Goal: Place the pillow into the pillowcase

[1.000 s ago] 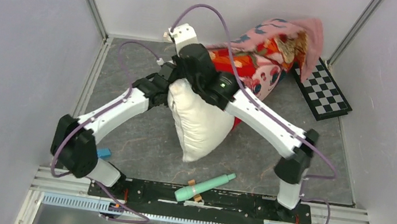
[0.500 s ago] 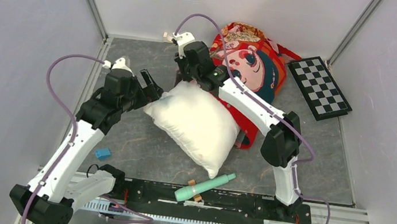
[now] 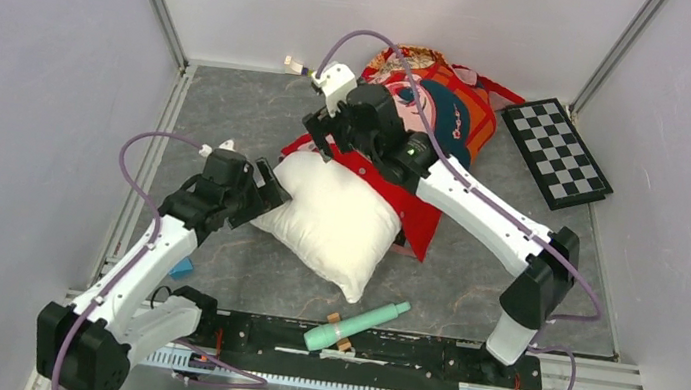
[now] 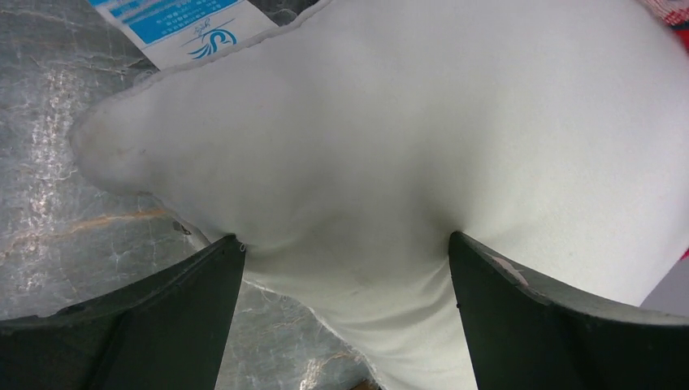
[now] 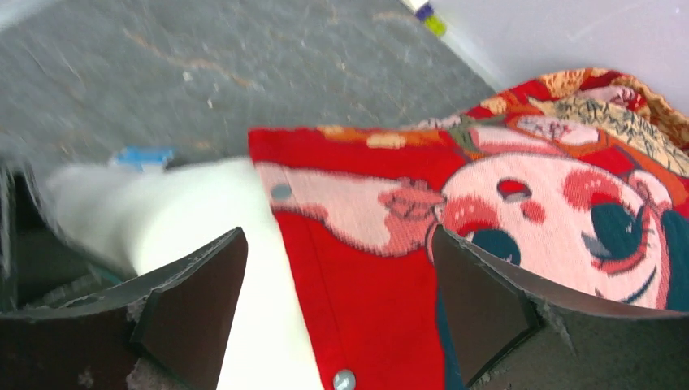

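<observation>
Now, starting at your left, a small blue block [image 3: 179, 266] lies on the grey marbled surface [image 3: 252, 107], just beside the left arm [image 3: 146, 260]. That arm reaches forward to the left corner of the pillow [image 3: 333, 222], and its jaws stand wide open. From the left wrist you see the two dark fingers [image 4: 146, 325] spread either side of a bulge of white fabric, with the fabric lying beyond their tips and not squeezed between them. A blue-and-white label [image 4: 183, 24] sticks out of the pillow's seam at the far side of that view. The pillow lies flat on the surface in the middle, outside the pillowcase [image 3: 462, 120], and its far right edge rests against the pillowcase's red hem. Near the front rail, just in front of the pillow, a teal cylinder [image 3: 355, 325] lies at a slant. Moving right, the pillowcase lies spread toward the back wall with its red-orange side and cartoon face [image 5: 528, 195] turned up; a small round snap [image 5: 281, 192] shows by the hem. The right arm [image 3: 481, 208] stretches over it, and its jaws are open too, hanging above the spot where the pillow meets the hem, gripping nothing. Furthest right, a black-and-white checkerboard [image 3: 557, 152] lies by the corner, just beside the pillowcase.
</observation>
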`<state>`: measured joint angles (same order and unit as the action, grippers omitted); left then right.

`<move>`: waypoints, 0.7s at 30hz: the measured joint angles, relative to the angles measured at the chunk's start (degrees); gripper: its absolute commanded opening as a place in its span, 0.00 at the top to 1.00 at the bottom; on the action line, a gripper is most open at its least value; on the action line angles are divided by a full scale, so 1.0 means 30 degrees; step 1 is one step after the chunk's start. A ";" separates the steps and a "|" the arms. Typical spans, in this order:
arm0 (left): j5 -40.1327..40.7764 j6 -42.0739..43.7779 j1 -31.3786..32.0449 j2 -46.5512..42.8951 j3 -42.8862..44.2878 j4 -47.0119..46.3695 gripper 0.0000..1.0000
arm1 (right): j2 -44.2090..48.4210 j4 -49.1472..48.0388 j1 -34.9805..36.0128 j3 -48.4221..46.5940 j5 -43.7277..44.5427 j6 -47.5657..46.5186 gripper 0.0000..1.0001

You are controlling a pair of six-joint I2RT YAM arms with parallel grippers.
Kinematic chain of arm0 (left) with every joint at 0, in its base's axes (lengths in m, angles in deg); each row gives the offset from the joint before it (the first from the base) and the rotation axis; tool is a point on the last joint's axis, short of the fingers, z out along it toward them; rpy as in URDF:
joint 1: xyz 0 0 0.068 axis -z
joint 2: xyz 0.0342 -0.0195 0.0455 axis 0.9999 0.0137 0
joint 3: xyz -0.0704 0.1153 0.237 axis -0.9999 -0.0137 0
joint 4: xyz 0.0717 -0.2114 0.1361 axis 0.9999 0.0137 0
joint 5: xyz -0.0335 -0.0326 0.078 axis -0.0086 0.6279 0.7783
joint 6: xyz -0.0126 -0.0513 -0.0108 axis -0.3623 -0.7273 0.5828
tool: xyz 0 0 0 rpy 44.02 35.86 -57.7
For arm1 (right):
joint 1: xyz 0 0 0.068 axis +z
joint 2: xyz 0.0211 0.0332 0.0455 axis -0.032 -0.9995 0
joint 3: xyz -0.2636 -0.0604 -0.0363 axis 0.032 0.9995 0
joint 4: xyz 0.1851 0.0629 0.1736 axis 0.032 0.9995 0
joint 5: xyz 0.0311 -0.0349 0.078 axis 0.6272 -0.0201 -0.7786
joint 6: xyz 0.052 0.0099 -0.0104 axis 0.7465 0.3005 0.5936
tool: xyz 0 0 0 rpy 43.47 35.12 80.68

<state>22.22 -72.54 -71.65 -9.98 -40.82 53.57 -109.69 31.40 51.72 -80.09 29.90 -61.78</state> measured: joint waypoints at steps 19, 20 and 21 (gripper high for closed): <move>-0.1377 -0.0954 -0.0685 0.5938 0.0211 -0.5253 0.98 | -0.2106 0.2798 0.0918 0.0423 0.7176 -0.1603 1.00; -0.1355 -0.1005 -0.0678 0.6178 0.0270 -0.5413 0.98 | -0.2637 0.3381 0.1064 -0.0984 0.7592 -0.1399 1.00; -0.1326 -0.1056 -0.0634 0.6455 0.0364 -0.5581 0.98 | -0.3133 0.3920 0.1304 -0.2455 0.7912 -0.1151 1.00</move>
<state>18.24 -75.71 -73.56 9.38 -39.73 36.83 -119.09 43.16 55.63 -87.45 53.64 -65.23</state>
